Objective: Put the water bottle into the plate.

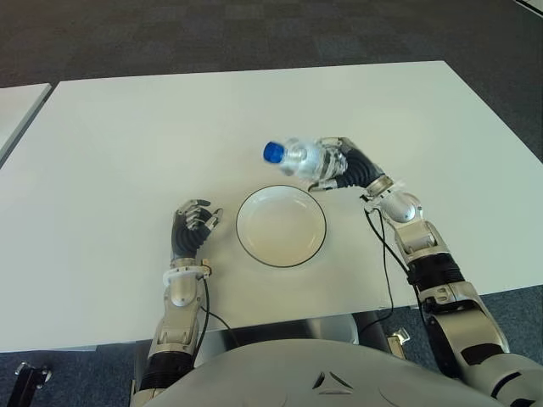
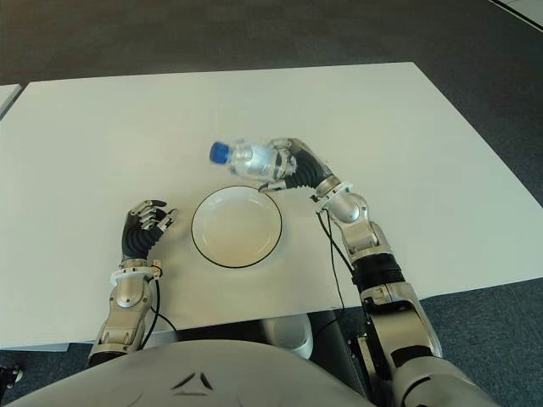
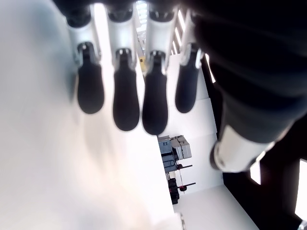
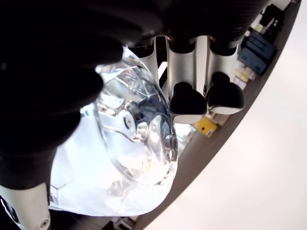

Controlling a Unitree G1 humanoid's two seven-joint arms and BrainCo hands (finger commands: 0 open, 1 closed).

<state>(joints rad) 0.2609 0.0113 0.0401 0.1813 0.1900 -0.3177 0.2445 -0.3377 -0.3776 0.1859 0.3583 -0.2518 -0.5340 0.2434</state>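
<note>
A clear water bottle [image 1: 299, 156] with a blue cap [image 1: 272, 152] is held tilted, cap pointing left, above the table just beyond the far rim of the white plate [image 1: 254, 245]. My right hand [image 1: 335, 169] is shut on the bottle's body; in the right wrist view the bottle's clear base [image 4: 136, 143] fills the picture with fingers [image 4: 187, 103] wrapped over it. The plate has a dark rim and nothing in it. My left hand [image 1: 193, 222] shows on the white table [image 1: 127, 153] left of the plate, fingers curled and holding nothing.
The table's front edge runs just before the plate. A second table's corner [image 1: 17, 106] shows at the far left. Dark carpet [image 1: 254, 34] surrounds the table.
</note>
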